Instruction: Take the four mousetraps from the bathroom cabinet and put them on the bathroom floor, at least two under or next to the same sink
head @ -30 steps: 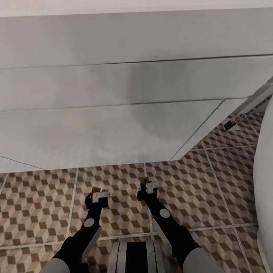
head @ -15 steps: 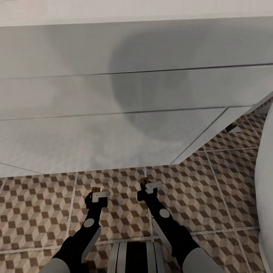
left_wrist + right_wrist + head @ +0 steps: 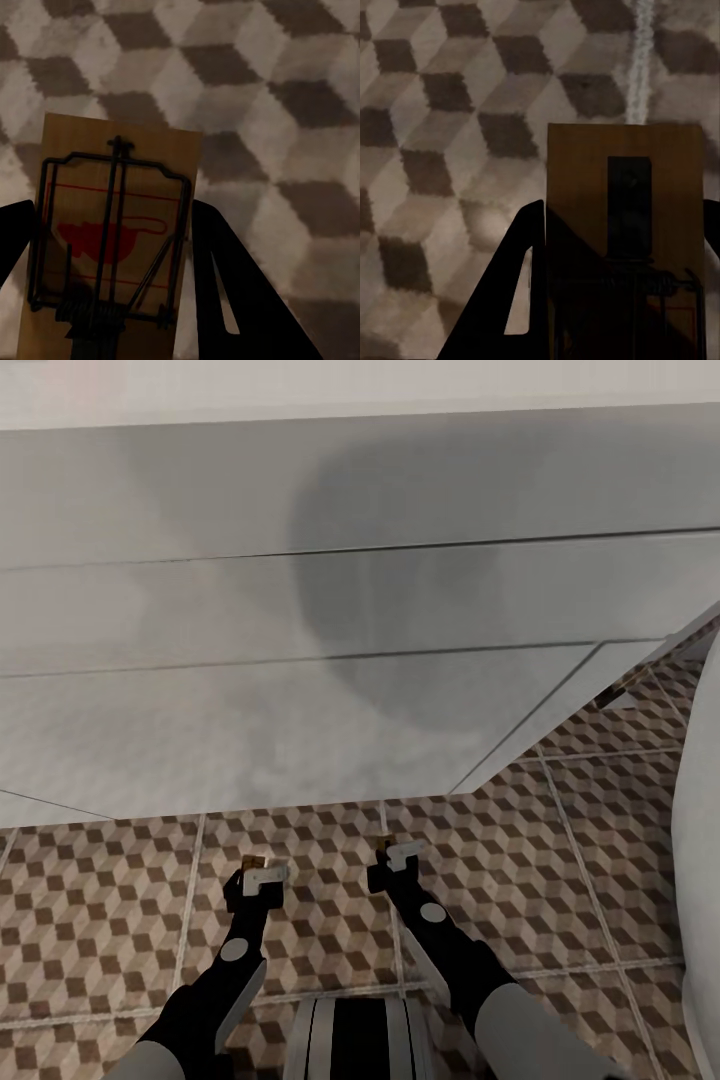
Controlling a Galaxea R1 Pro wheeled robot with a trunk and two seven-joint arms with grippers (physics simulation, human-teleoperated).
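my left fingers (image 3: 105,292) grip one mousetrap (image 3: 112,240), and my right fingers (image 3: 622,300) grip another mousetrap (image 3: 624,225), both above the bathroom floor (image 3: 560,880).

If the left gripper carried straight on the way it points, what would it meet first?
Probably the bathroom floor: the left gripper, shut on a mousetrap, points at bare patterned tiles, though the gap is unclear.
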